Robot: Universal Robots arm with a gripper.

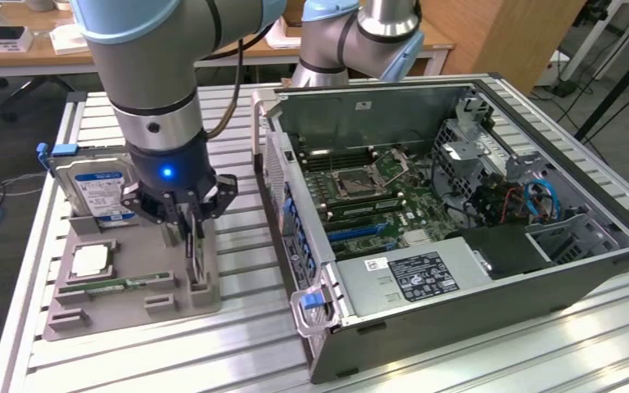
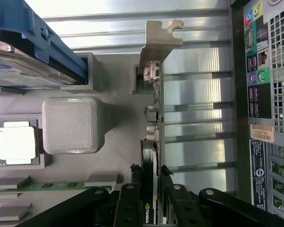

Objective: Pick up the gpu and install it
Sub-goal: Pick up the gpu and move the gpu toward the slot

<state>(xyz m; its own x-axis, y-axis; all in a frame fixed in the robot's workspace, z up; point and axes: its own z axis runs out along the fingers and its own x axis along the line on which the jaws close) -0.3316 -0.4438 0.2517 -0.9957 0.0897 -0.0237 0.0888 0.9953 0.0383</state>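
One claw [image 1: 187,214] is clenched on the gpu [image 2: 154,118], its fingers [image 2: 130,198] pressing both faces of the card's upper edge. The gpu stands on edge in the grey tray [image 1: 128,307], near the surface's [image 1: 238,344] edge at the exterior view's left, with its lower edge apparently in the tray's slot. The silver bracket [image 2: 157,45] points away from the claw. The drive [image 1: 96,192] stands just beside it in the same tray, and the open case [image 1: 490,262] lies beside the tray.

The grip looks narrow and high on a thin board, so the card could pivot or slide between the fingers. A tilted lift might snag the bracket on the slot wall and drag the tray, or knock the drive.
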